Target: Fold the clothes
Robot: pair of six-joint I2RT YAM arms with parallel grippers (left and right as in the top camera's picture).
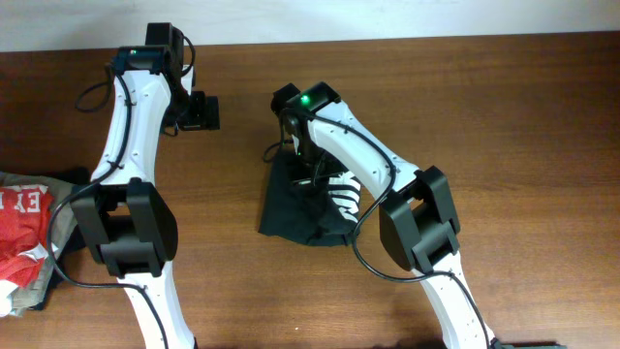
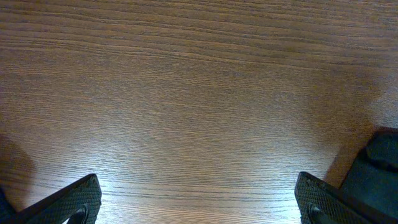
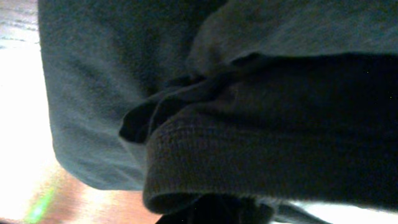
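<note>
The dark T-shirt sits bunched in a rough heap around the middle of the table, with a bit of white lettering peeking out beside the right arm. The right fingers are down at the far side of the heap. The right wrist view is just dark fabric and a ribbed edge, so I honestly can't tell if they're pinching it. The left fingers are spread wide with nothing between them, over bare wood toward the far left corner. A red garment lies crumpled at the left edge
</note>
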